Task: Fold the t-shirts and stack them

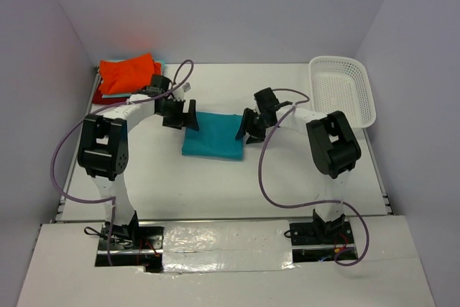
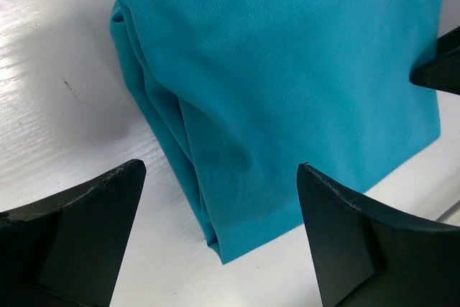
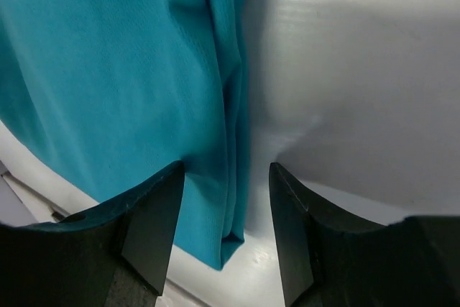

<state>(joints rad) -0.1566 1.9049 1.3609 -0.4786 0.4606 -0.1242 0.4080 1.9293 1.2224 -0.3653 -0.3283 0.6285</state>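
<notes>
The folded teal-blue t-shirt is laid flat mid-table, flanked at its side edges by the left gripper and right gripper, the left held open, the right closing, both empty, presumably so it can be carried onto the orange t-shirt

4 tees, 1 basket, 2 arms

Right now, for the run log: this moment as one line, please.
teal shirt: folded flat | left claw: open, at its left edge | right claw: closing, at its right edge
</notes>
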